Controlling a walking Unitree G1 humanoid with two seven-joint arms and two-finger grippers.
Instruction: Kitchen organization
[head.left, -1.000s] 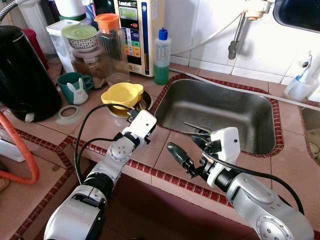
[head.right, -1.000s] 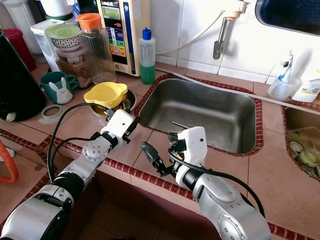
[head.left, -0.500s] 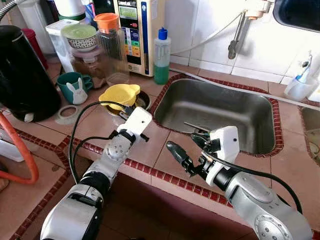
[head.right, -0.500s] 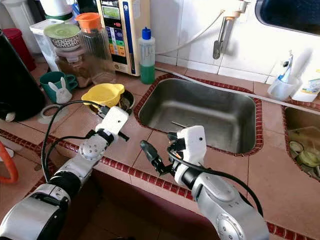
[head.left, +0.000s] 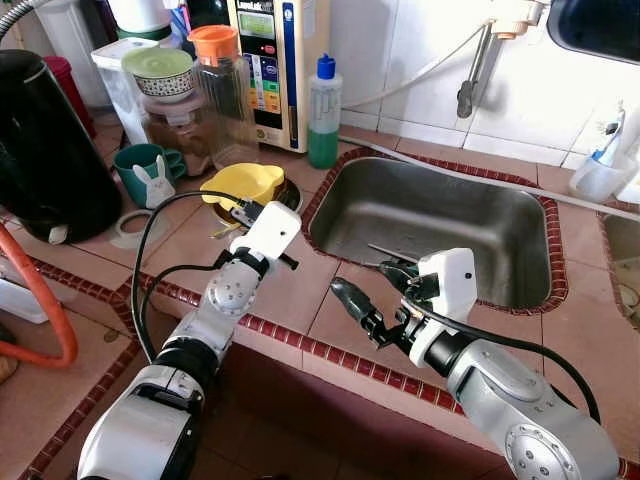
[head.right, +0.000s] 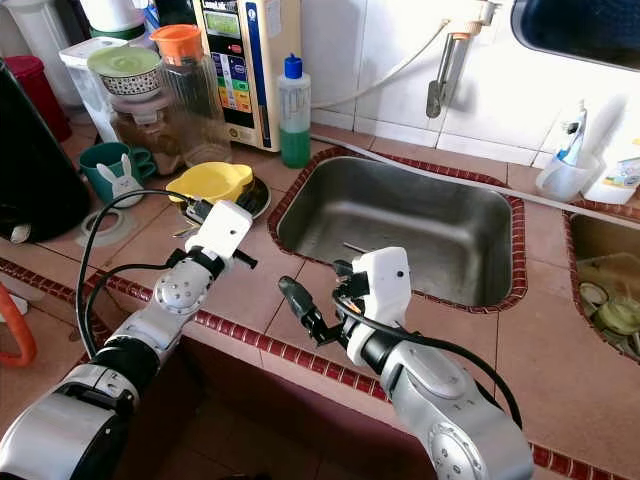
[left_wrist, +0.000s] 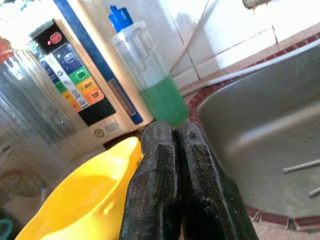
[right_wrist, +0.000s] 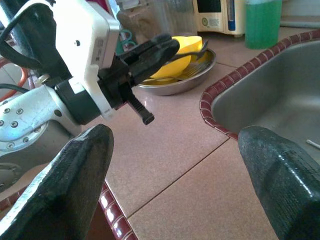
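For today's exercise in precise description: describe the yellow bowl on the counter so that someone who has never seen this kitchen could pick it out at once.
Start at the steel sink set in the tiled counter and look just past its left rim. There a shallow metal dish holds the yellow bowl, with the left gripper, fingers shut, right beside it. It is the only bright yellow item, unlike the teal rabbit mug farther left.

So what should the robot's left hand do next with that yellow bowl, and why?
Probably leave it and carry the utensil in its shut fingers to the sink. The left gripper is pressed shut right beside the yellow bowl, which sits tilted on a metal plate with a fork. Shut fingers can only nudge the bowl, not pinch its rim. The right gripper waits open near the sink.
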